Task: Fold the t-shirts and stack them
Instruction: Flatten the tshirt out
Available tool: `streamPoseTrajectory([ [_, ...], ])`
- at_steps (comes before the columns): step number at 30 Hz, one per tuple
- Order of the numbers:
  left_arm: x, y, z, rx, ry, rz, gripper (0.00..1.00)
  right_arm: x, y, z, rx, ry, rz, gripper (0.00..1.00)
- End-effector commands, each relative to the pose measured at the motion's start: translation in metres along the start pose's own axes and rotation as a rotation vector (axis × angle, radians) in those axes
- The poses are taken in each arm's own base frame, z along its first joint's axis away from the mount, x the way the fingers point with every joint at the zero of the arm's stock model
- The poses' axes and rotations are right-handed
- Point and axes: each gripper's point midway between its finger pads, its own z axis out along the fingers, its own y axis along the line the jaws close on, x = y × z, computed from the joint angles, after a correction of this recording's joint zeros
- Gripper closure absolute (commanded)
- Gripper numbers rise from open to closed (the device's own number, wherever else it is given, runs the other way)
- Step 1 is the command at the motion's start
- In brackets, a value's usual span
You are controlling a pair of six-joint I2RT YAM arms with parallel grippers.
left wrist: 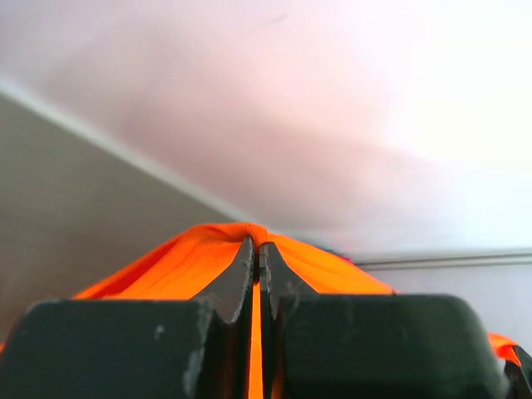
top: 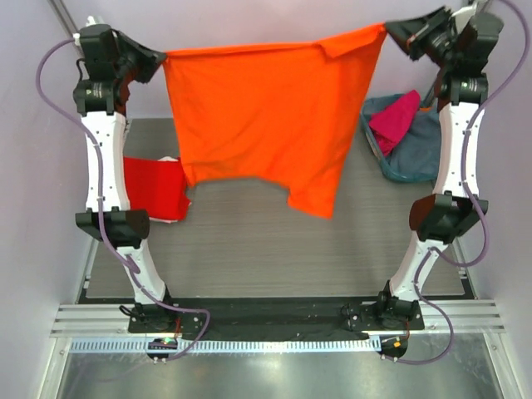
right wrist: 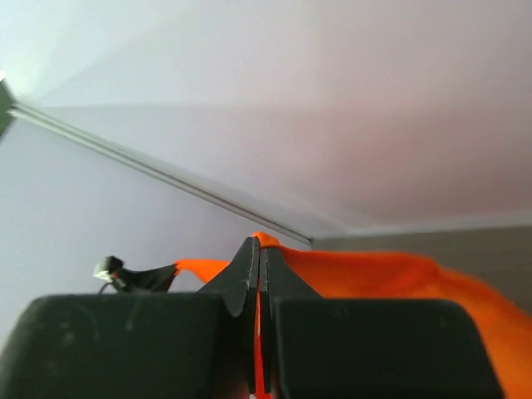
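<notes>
Along the near edge of the grey wood-grain table [top: 274, 249], the two arms rise from their bases. Farther back on the left, a red fabric t-shirt [top: 156, 189] lies folded on the tabletop, partly hidden behind the left arm. Across on the right, a magenta fabric t-shirt [top: 396, 118] sits in a soft blue-grey bin [top: 416, 158]. Above and beyond these, the bright orange short-sleeved t-shirt [top: 266, 108] hangs spread like a curtain between the raised grippers. The left gripper [top: 156, 60] is pinched tight on one top corner and the right gripper [top: 397, 33] on the other. Both wrist views show orange cloth squeezed between closed fingers.
</notes>
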Motion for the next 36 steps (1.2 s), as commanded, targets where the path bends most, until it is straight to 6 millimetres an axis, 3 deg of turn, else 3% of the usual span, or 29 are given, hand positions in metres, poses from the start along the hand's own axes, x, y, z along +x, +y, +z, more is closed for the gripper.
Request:
streamPoseTrajectory([
  [1,-0.056,-0.074,-0.042,0.313,-0.104,-0.055,1.00,-0.042,0.118,-0.037,-0.297,-0.079,-0.080,0.99],
  [3,-0.054,-0.063,-0.041,0.289,-0.121,-0.059,1.00,-0.042,0.117,-0.036,-0.343,-0.063,-0.084,0.99],
  [4,-0.061,-0.056,-0.040,0.264,-0.173,-0.048,1.00,-0.034,0.096,-0.030,-0.310,-0.038,-0.049,0.99],
  [5,-0.059,-0.045,-0.036,0.233,-0.185,-0.042,1.00,-0.029,0.089,-0.031,-0.305,-0.034,-0.052,0.99],
  [6,-0.041,-0.009,-0.018,0.146,-0.154,-0.050,1.00,-0.022,0.076,-0.030,-0.290,-0.030,-0.034,0.99],
  [7,-0.044,-0.009,-0.025,0.159,-0.192,-0.024,1.00,-0.001,0.040,-0.033,-0.228,-0.005,0.033,0.99],
  [8,-0.037,0.001,-0.021,0.147,-0.184,-0.017,0.99,0.006,0.032,-0.036,-0.243,-0.014,0.024,0.99],
  [9,-0.016,0.030,-0.006,0.092,-0.132,-0.028,1.00,0.014,0.015,-0.039,-0.218,-0.008,0.042,0.99],
  [10,-0.003,0.036,-0.003,0.095,-0.093,-0.013,1.00,0.035,-0.026,-0.040,-0.149,0.018,0.103,0.99],
  [11,0.017,0.059,0.006,0.056,-0.033,-0.022,1.00,0.043,-0.027,-0.050,-0.144,0.017,0.083,0.99],
  [12,0.033,0.071,0.011,0.035,0.013,-0.027,1.00,0.049,-0.041,-0.056,-0.115,0.019,0.090,0.99],
  [13,0.052,0.089,0.012,-0.011,0.072,-0.051,1.00,0.070,-0.072,-0.060,-0.057,0.044,0.134,0.99],
  [14,0.086,0.123,0.015,-0.083,0.157,-0.085,1.00,0.079,-0.076,-0.069,-0.038,0.051,0.111,0.99],
  [15,0.104,0.137,0.015,-0.099,0.197,-0.102,1.00,0.099,-0.104,-0.075,0.019,0.075,0.148,0.99],
  [16,0.119,0.152,0.014,-0.124,0.223,-0.111,1.00,0.112,-0.118,-0.080,0.060,0.091,0.167,0.99],
  [17,0.149,0.185,0.008,-0.191,0.271,-0.136,1.00,0.122,-0.124,-0.088,0.077,0.097,0.144,0.99],
  [18,0.158,0.194,0.007,-0.192,0.270,-0.140,1.00,0.145,-0.152,-0.097,0.139,0.117,0.192,0.99],
  [19,0.182,0.220,-0.001,-0.241,0.306,-0.156,1.00,0.156,-0.163,-0.104,0.167,0.125,0.203,0.99],
  [24,0.224,0.266,-0.019,-0.312,0.348,-0.121,1.00,0.232,-0.233,-0.150,0.341,0.203,0.228,0.99],
  [27,0.249,0.285,-0.033,-0.356,0.387,-0.119,1.00,0.268,-0.264,-0.175,0.434,0.250,0.268,0.99],
  [28,0.264,0.297,-0.042,-0.388,0.416,-0.132,1.00,0.276,-0.270,-0.180,0.449,0.266,0.264,0.99],
  [31,0.291,0.305,-0.064,-0.404,0.464,-0.173,1.00,0.299,-0.281,-0.200,0.491,0.286,0.289,0.99],
  [36,0.299,0.312,-0.099,-0.407,0.443,-0.158,1.00,0.316,-0.288,-0.230,0.588,0.278,0.245,0.99],
])
